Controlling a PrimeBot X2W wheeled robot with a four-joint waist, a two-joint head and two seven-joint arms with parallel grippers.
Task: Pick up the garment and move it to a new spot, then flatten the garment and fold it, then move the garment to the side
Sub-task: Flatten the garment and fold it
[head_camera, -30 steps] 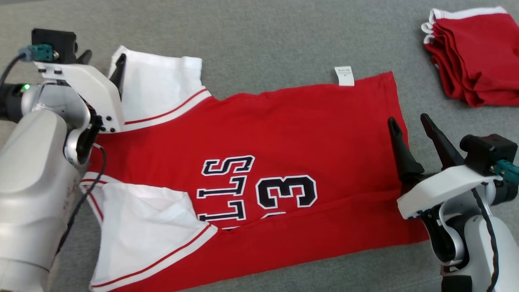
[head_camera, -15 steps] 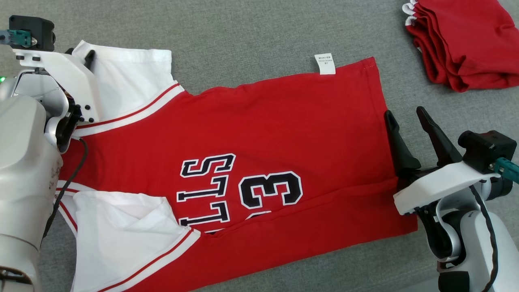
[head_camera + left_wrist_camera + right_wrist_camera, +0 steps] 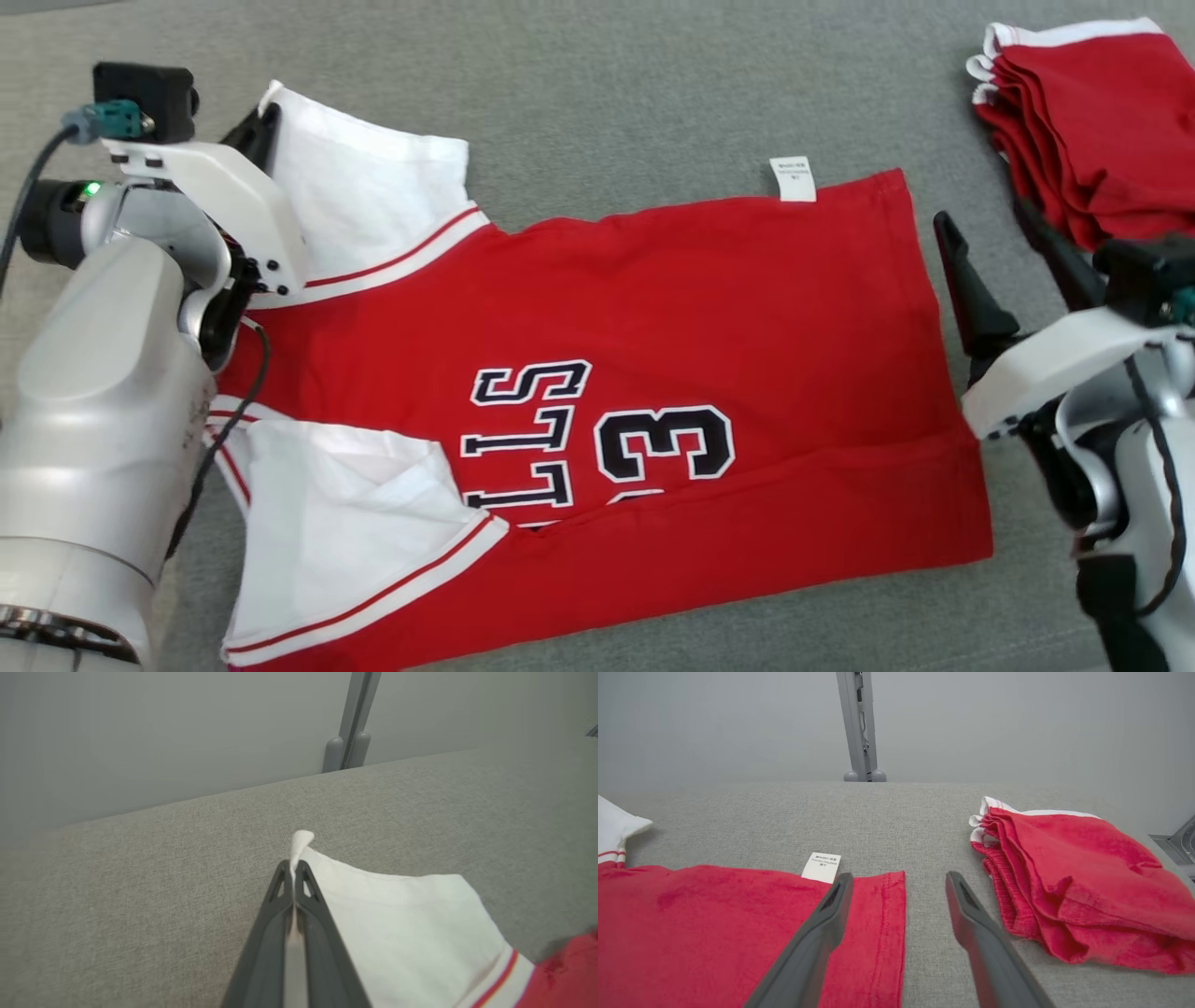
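l end effector (image 3: 293, 868) pinching jersey (image 3: 709, 308) sleeve corner; r end effector (image 3: 899, 877) wide open.

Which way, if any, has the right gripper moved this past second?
Yes. Against the white label, the right gripper has shifted up and right in the head view, off the jersey toward the folded red pile.

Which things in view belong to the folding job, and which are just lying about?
For the job: red jersey; its white sleeve, pinched in the shut left hand; open right hand beside the jersey.
Lying about: pile of folded red garments; grey post at the back.
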